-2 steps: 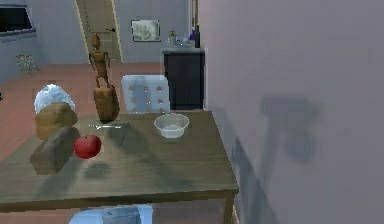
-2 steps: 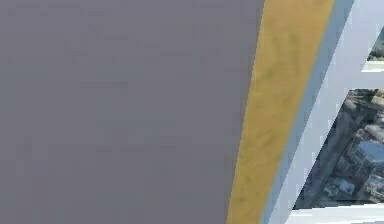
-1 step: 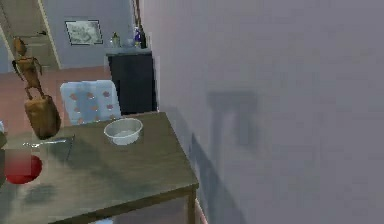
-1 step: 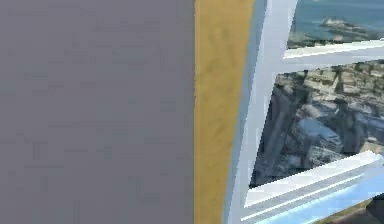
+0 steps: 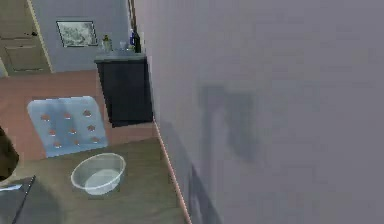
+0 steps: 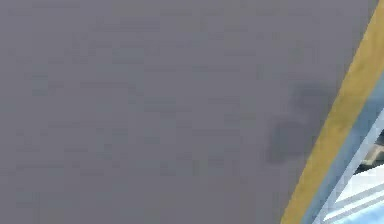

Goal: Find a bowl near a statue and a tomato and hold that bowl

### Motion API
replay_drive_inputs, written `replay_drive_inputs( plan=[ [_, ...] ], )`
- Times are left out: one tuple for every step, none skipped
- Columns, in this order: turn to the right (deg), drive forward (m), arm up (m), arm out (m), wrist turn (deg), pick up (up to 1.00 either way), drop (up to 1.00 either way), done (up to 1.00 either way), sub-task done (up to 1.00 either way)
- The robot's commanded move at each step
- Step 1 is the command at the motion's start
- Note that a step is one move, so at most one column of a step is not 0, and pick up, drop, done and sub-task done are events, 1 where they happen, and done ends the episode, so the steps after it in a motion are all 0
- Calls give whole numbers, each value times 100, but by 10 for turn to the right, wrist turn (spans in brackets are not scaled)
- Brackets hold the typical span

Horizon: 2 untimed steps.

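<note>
Well, how your gripper stood at that moment, you could not tell, so no call on it. Out on the arm's side you had a plain grey wall (image 6: pixel 150 100) pressed close, with a yellow strip (image 6: pixel 340 140) slanting up its right. Ahead, the bowl (image 5: pixel 98 174) was your target: pale and round, it sat near and to the left on the brown table (image 5: pixel 145 190), just in front of the dotted blue chair (image 5: pixel 67 124). That looked like a place laid for a sitter. It stood upright, mouth to the ceiling, and being round it had no long axis to line up on. At the left edge was a dark shape (image 5: pixel 5 155); statue or not, you couldn't say. Farther off stood a dark cabinet (image 5: pixel 125 90) with bottles (image 5: pixel 134 42) on top, and a framed picture (image 5: pixel 76 33) hung on the far wall.
</note>
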Motion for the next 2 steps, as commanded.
replay_drive_inputs(
  plan=[
    [-450, 0, 0, 0, 0, 0, 0, 0, 0],
    [-450, 0, 0, 0, 0, 0, 0, 0, 0]
  ],
)
